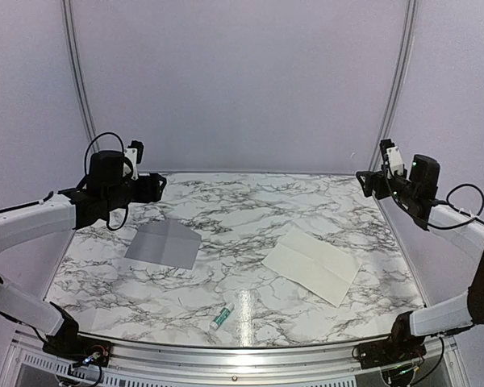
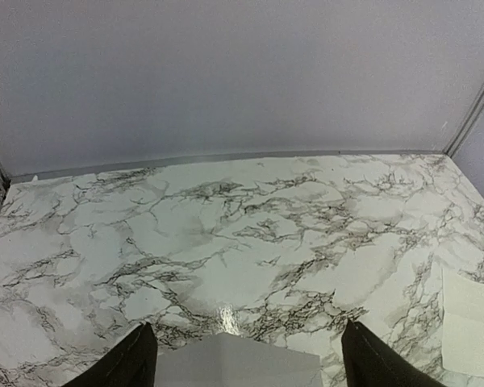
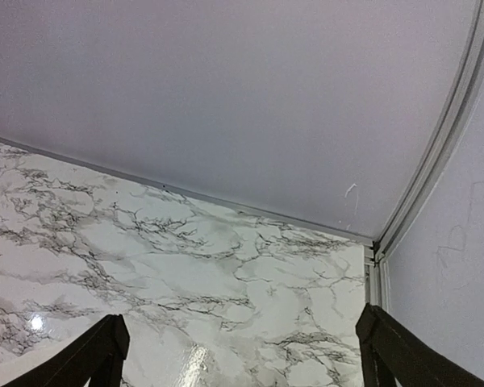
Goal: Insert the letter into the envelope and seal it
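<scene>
Nearest the front edge of the table (image 1: 242,210) lies a small green-and-white tube (image 1: 222,318). Beyond it the letter (image 1: 311,264) lies flat toward the right edge and the envelope (image 1: 163,243) toward the left, well apart. By my reckoning nothing is done yet: inserting and sealing both remain. Farther back, my left gripper (image 1: 155,187) and right gripper (image 1: 366,184) hang above the table, fingers spread wide, holding nothing.

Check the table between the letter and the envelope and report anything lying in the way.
Nothing visible does. The letter lies flat on the right and the envelope flat on the left, with only bare marble table between them. The small tube lies nearer the front edge, off that line.
</scene>
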Robot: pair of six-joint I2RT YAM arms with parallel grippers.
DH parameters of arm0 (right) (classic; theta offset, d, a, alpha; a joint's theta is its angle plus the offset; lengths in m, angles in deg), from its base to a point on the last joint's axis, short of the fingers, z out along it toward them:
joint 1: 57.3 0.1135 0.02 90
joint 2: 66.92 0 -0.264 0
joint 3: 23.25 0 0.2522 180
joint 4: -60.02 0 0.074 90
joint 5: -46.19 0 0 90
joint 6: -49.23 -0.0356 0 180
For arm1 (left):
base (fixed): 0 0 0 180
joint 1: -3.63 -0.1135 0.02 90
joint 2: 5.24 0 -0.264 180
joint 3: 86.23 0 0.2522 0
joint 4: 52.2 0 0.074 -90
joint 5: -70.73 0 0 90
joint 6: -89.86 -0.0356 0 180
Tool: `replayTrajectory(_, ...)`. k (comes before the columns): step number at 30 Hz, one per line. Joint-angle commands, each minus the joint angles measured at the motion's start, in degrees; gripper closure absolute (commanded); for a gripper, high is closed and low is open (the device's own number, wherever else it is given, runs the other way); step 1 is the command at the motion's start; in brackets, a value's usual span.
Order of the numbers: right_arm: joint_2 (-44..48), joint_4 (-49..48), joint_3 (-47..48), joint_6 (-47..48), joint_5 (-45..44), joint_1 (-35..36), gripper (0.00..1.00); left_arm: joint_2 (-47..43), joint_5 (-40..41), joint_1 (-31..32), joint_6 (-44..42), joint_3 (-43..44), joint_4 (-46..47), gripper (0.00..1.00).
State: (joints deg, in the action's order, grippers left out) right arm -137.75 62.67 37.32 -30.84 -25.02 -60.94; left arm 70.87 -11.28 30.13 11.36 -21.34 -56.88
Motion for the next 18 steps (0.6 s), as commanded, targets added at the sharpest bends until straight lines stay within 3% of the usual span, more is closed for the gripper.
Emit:
replayTrajectory(1, -0.4, 4.3, 2.2, 1.8, 4.7, -0.9, 0.03, 3.3, 0.1, 1.5, -0.3, 4.5, -10.5, 0.18)
replayTrajectory(8, -2.2, 11.1, 2.7, 9.7, 15.6, -1.3, 0.02, 7.3, 2.9, 1.8, 3.1, 7.2, -19.3, 0.08)
replayTrajectory(11, -4.0, 14.1, 3.7, 11.8, 19.6, -1.1, 0.02, 9.1, 0.3, -0.7, 6.4, 6.8, -21.4, 0.02)
replayTrajectory(18, -6.7, 19.2, 6.0, 16.5, 21.5, 1.7, 0.03, 13.7, -1.9, -7.2, 10.5, 3.9, -21.5, 0.01)
